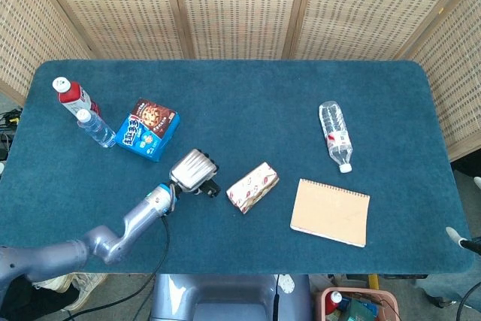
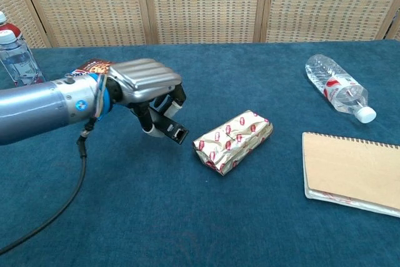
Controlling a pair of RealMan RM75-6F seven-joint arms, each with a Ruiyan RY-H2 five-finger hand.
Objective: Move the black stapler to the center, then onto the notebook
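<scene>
The left hand [image 2: 147,89] grips the black stapler [image 2: 169,126] above the table [image 1: 248,103], just left of a wrapped packet [image 2: 233,141]. Fingers hide most of the stapler. The notebook [image 1: 331,212] lies well apart; its right edge is cropped in the chest view.

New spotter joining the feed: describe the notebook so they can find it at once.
Start at the blue table and look to its near right part. The notebook lies flat there, just in front of the clear water bottle lying on its side and right of the foil snack packet. It is the only plain tan, spiral-bound rectangle.
</scene>
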